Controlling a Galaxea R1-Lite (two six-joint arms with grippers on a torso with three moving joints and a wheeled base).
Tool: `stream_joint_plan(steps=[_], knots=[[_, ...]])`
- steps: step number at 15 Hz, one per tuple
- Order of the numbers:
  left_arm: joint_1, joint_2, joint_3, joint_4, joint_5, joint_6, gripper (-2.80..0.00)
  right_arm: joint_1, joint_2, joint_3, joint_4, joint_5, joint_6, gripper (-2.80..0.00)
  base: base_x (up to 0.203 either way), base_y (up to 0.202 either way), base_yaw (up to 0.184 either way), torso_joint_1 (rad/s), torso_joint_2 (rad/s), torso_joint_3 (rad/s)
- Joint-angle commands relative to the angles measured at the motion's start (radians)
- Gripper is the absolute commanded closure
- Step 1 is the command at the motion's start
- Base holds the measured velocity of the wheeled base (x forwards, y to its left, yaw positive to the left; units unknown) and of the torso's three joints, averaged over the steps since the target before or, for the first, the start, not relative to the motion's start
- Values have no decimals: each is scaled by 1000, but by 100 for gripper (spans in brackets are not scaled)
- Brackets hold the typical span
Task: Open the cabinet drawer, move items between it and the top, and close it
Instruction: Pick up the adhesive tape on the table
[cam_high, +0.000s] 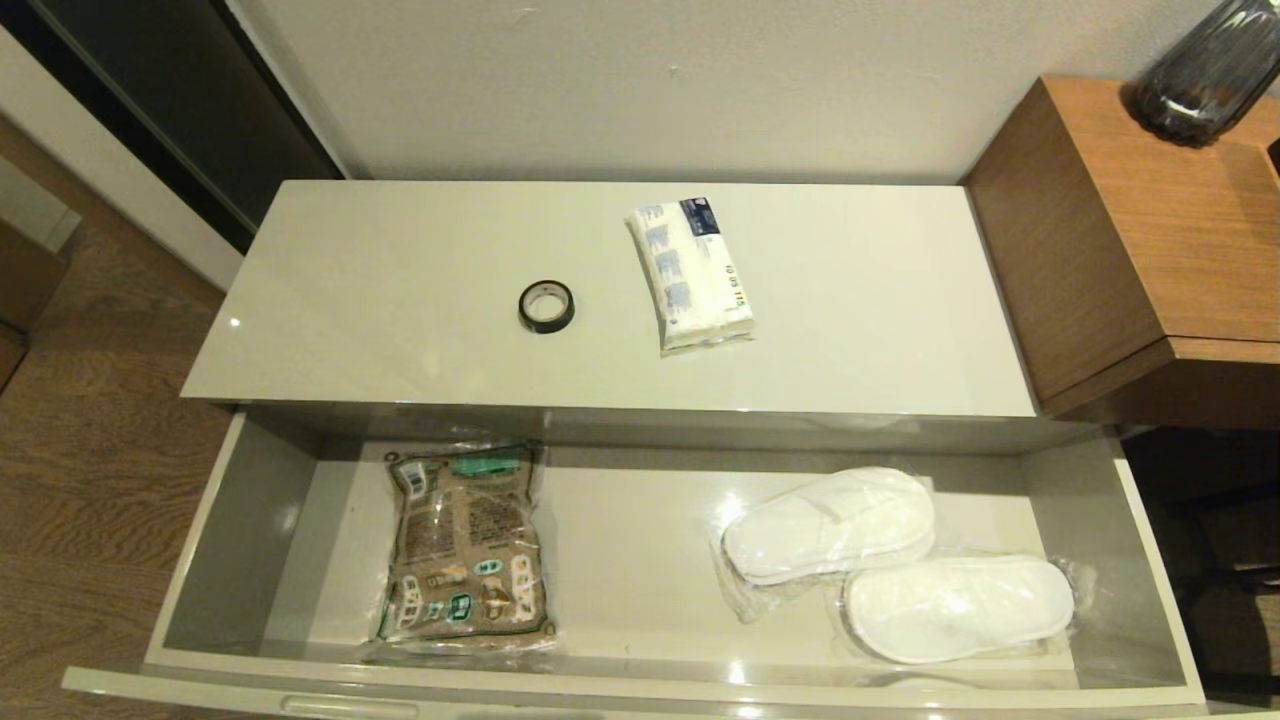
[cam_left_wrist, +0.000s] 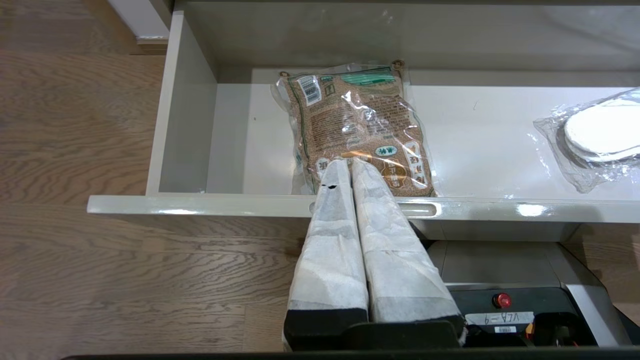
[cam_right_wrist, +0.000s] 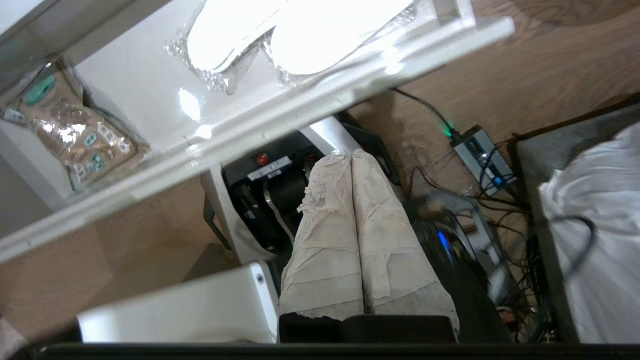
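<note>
drawer (cam_high: 250, 520) stands pulled fully out below the top (cam_high: 400, 280) of the cabinet; opening is judged complete. the step in hand is judged to be the transfer of items between drawer and top, with closing not yet begun.

all places are given relative to the drawer. inside it, toward its left part, lies one brown patterned pouch (cam_high: 465, 545), flat. inside it, toward its right part, lie the slippers (cam_high: 895, 560) in clear wrap, counted as two, one partly overlapping the other. above and behind the drawer, on the top, rest one black tape roll (cam_high: 546, 306) and, beside it to the right, one tissue pack (cam_high: 692, 272); the two are apart, not touching. beyond the drawer's right end stands a brown side table (cam_high: 1150, 230).

left tool (cam_left_wrist: 350, 162): fingers pressed together, holding nothing, hanging in front of the drawer's front panel, in line with the pouch. right tool (cam_right_wrist: 347, 155): fingers pressed together, holding nothing, hanging below and in front of the drawer's front edge, near the robot's base. neither arm shows in the head view.

judgement on the next move: a tool must spread its fingers and come over an item. the slippers call for a descent into the drawer past its front wall; the wrap looks slippery and loose, so a grip may catch film alone. the tape roll and tissue pack lie farther back on the counter and call for a longer reach over the open drawer.
</note>
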Motion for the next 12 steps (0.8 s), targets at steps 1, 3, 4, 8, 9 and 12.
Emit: stream_joint_plan(steps=[1,3,4,8,9,12], knots=[[0,1,0,-1,1,-1,0,-98,-73,-57,93,27,-82,0,0,0,0,0,0,0],[0,1,0,-1,0,-1,0,-130,-170,-42,124,73,-213,0,0,0,0,0,0,0],[0,1,0,-1,0,-1,0,-136,-230,-6,122,89,-279,0,0,0,0,0,0,0],[0,1,0,-1,1,-1,0,-138,-458,306,-78,109,-427,0,0,0,0,0,0,0],[0,1,0,-1,0,-1,0,-130,-515,399,-175,108,-464,0,0,0,0,0,0,0],[0,1,0,-1,1,-1,0,-117,-660,665,-584,108,-593,0,0,0,0,0,0,0]])
